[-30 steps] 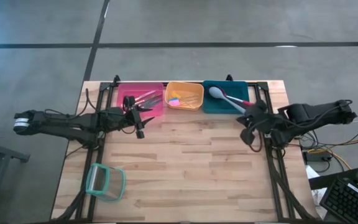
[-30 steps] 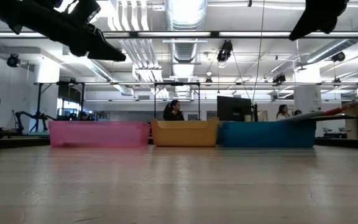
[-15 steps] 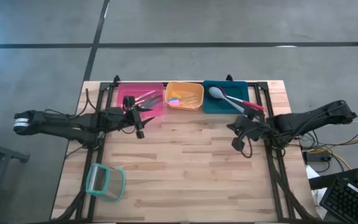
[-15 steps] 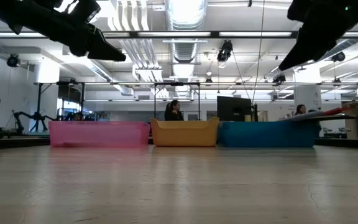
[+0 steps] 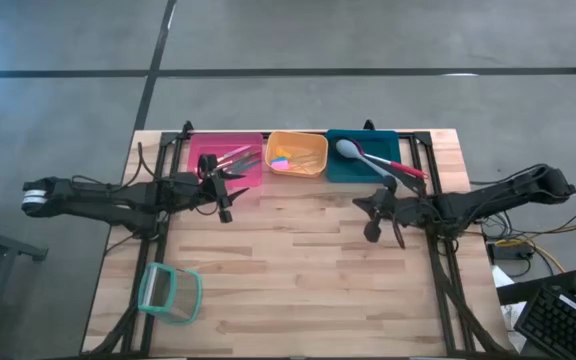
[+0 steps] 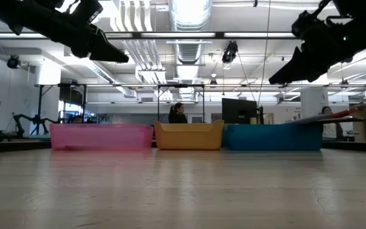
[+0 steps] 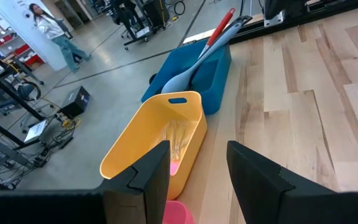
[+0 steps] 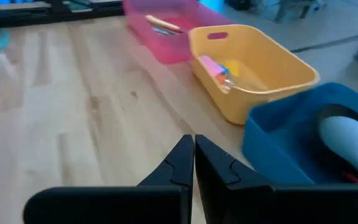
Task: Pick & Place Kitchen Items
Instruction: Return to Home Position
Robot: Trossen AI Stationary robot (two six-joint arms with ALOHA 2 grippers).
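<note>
The right end effector (image 5: 363,203) hangs above the table (image 5: 298,270), right of centre and just near of the blue bin (image 5: 363,133). Its two dark fingers are pressed together and nothing is between them. Its arm reaches in from the right edge of the table.

The left end effector (image 5: 230,192) hangs above the table just near of the pink bin (image 5: 200,150). Its fingers stand apart with a clear gap and hold nothing. Its arm stretches in from the left side.

Three bins stand side by side in a row along the far edge of the table: pink on the left, the yellow bin (image 5: 296,135) in the middle, blue on the right.

- The pink bin holds a few slim utensils (image 5: 233,158) lying crosswise.
- The yellow bin holds small pink, yellow and blue pieces (image 5: 281,158).
- The blue bin holds a grey spoon (image 5: 348,150), bowl to the left, and beside it a red-handled tool (image 5: 408,168). Its handle sticks out over the bin's right near corner.

A clear container with a teal rim (image 5: 168,290) lies at the near left of the table, well apart from both arms and from the bins.

From table height, both arms show only at the top of the picture, above the bins. Behind them is a large workshop with ceiling lights, where a person (image 6: 178,113) sits behind the yellow bin. Another person (image 7: 51,31) shows far off in the left wrist view.
</note>
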